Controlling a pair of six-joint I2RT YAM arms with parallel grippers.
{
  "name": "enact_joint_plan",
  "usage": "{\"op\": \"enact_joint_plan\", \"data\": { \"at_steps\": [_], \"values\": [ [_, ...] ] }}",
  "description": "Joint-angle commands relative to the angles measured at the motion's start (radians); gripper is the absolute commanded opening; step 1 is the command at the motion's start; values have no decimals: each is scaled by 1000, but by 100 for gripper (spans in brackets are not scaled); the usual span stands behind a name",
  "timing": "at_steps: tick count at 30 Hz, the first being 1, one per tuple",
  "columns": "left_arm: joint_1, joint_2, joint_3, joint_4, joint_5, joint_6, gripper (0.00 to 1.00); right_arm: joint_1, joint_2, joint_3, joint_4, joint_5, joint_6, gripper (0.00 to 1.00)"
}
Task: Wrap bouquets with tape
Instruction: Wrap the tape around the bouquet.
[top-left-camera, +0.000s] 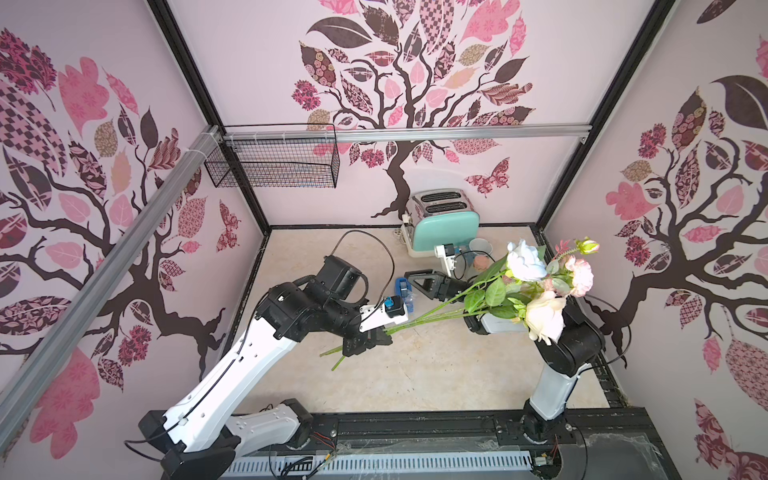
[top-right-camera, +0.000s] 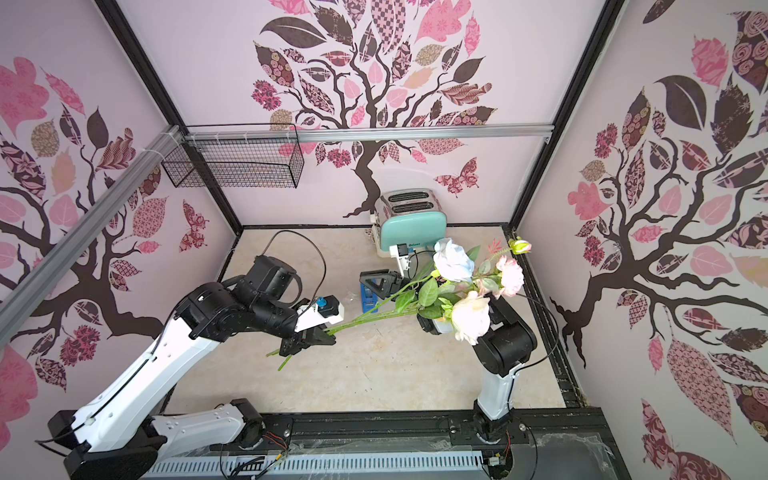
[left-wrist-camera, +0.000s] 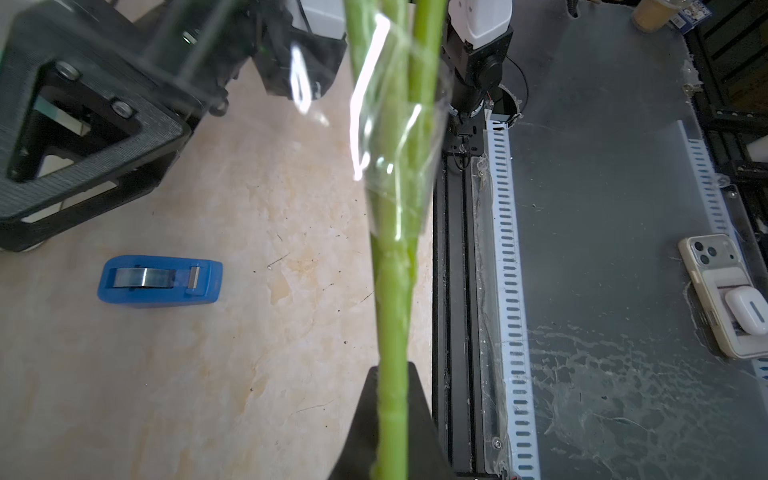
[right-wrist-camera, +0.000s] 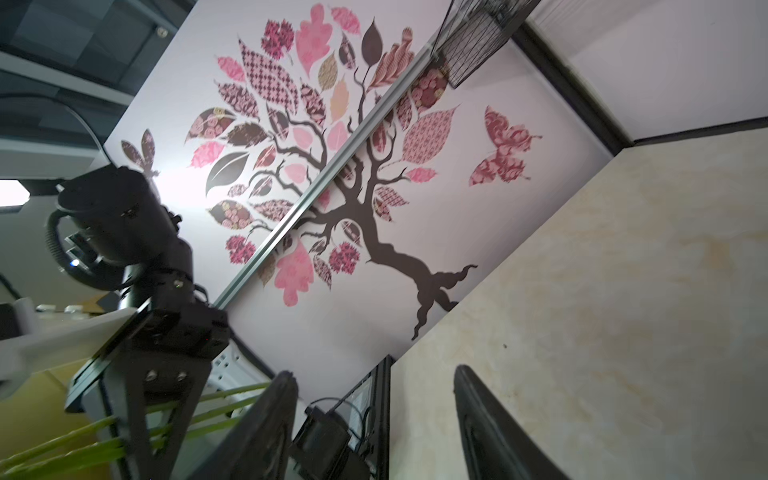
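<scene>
Left tool (top-left-camera: 376, 334): clamped shut on the lower stems (left-wrist-camera: 392, 311), the cut ends poking out behind it.
Right tool (right-wrist-camera: 374, 372): jaws apart with nothing between them, well above the desk.
Bouquet (top-left-camera: 495, 292): held clear above the desk (top-left-camera: 415, 374), with the blooms hanging over the right arm.
Long axis: runs along the stems and slants upward, cut ends toward the left arm, blooms toward the right wall.
Clear tape (left-wrist-camera: 390, 124): crinkled film wound loosely round the stems, just beyond the left tool.
Dispenser: upright on the desk, well apart from the stems.
Handling: probably light but top-heavy. The stems look thin, springy and smooth enough to slip, the blooms would crush easily, and the film is flimsy and sticky.
Where to hold: the bare stems below the leaves, near the wrap, never the blooms.
</scene>
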Motion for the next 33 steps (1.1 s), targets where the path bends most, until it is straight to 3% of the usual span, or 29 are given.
{"op": "enact_joint_plan", "data": {
  "at_steps": [1,19,33],
  "values": [
    [5,4,-41,35,62,33,0,6,-75,13,116,-162,-8,66],
    [45,17,-176,111,112,66,0,-17,-265,-40,115,-244,-47,78],
    [48,69,-187,98,132,60,0,-7,-232,-5,116,-289,7,86]
  ]
}}
